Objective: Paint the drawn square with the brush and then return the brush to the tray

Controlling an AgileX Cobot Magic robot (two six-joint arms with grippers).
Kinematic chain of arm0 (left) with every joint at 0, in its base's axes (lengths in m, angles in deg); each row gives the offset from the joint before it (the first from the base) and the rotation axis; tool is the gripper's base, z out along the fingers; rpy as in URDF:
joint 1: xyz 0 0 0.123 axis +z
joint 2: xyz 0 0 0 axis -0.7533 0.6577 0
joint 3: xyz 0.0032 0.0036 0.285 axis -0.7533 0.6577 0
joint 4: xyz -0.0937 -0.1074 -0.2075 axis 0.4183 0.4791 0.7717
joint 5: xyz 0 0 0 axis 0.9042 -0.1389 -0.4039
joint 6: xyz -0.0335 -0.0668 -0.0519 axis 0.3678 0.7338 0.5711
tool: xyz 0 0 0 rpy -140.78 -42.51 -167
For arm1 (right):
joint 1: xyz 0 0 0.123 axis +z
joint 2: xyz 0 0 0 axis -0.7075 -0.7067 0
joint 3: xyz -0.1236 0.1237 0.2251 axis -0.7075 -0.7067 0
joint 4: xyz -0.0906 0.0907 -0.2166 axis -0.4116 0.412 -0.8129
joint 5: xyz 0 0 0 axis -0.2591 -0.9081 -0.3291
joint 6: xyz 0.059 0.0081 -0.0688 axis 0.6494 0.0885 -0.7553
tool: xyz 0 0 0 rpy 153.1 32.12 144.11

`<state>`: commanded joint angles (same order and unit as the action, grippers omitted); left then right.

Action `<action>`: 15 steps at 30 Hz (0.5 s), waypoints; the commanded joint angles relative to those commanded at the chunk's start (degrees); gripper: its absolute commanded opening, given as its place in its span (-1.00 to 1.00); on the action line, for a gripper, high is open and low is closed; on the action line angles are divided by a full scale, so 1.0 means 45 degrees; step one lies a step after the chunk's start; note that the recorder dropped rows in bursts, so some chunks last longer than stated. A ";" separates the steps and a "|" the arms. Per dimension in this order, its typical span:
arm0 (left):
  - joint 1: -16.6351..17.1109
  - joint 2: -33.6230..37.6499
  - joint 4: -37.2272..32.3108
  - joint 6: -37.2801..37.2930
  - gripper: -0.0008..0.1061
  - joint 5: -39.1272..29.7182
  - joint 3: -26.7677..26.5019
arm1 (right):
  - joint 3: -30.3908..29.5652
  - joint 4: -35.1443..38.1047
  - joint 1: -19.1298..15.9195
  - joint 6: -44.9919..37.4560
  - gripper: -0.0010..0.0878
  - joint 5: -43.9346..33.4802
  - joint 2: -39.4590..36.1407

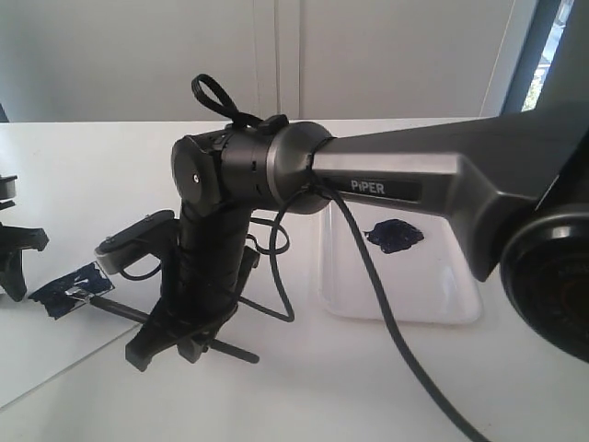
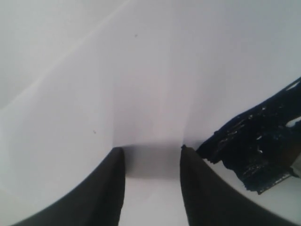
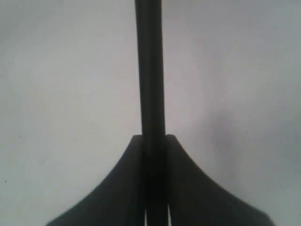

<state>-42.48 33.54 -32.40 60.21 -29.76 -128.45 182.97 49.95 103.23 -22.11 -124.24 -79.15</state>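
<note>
The drawn square is filled with streaky blue-black paint on the white paper sheet at the left. The brush lies low and slanted, its silver ferrule and bristles over the square's near edge. My right gripper reaches across from the right and is shut on the brush's black handle, with the tail sticking out behind it. My left gripper stands open at the far left edge with nothing between its fingers, just beside the painted square.
The white tray sits at the right of the table with a dark paint blob in it. The right arm's big grey link and its black cable cross in front of the tray. White wall stands behind.
</note>
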 joint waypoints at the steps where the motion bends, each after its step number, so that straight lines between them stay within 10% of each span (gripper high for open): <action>1: 0.0000 0.0000 0.0000 0.0000 -0.16 0.0000 0.0000 | 0.0023 0.0000 0.0000 0.0000 -0.98 -0.0046 0.0000; 15: 0.0000 0.0000 0.0054 -0.0025 -0.16 0.0033 0.0000 | 0.0023 -0.0909 0.0000 0.0503 -0.98 -0.0567 0.0000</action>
<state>-42.48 33.54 -32.15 60.10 -29.61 -128.45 183.08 45.86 103.23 -19.84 -126.80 -79.15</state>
